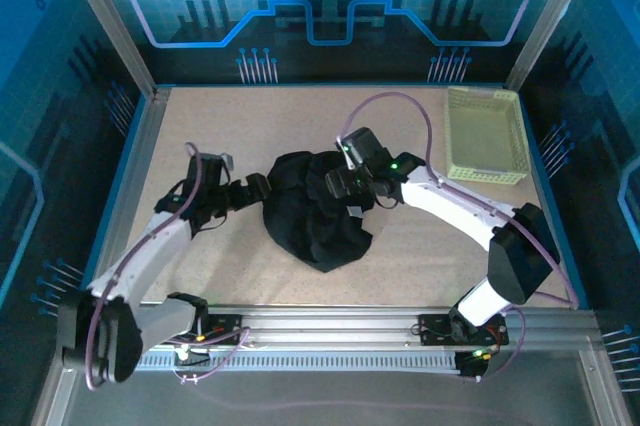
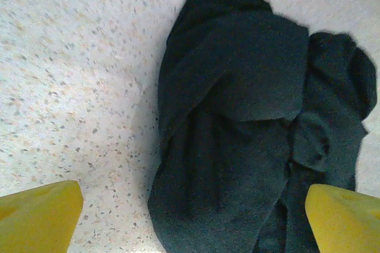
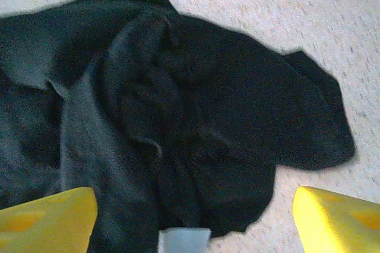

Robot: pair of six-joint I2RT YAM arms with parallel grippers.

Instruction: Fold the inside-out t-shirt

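The inside-out t-shirt [image 1: 305,216] is a crumpled black heap in the middle of the table. My left gripper [image 1: 262,189] hovers at its left edge. In the left wrist view this gripper [image 2: 193,220] is open, its yellow fingers [image 2: 41,217] wide apart, with the t-shirt [image 2: 237,122] below and ahead of them. My right gripper [image 1: 338,184] is over the heap's upper right part. In the right wrist view it [image 3: 193,220] is open above the t-shirt [image 3: 178,104], with nothing pinched. A pale grey tab [image 3: 184,241] shows at the cloth's right edge.
A pale yellow-green plastic basket [image 1: 487,134] stands at the back right corner of the speckled table [image 1: 200,126]. A metal rail [image 1: 330,331] carrying the arm bases runs along the near edge. Bare tabletop lies left of and behind the shirt.
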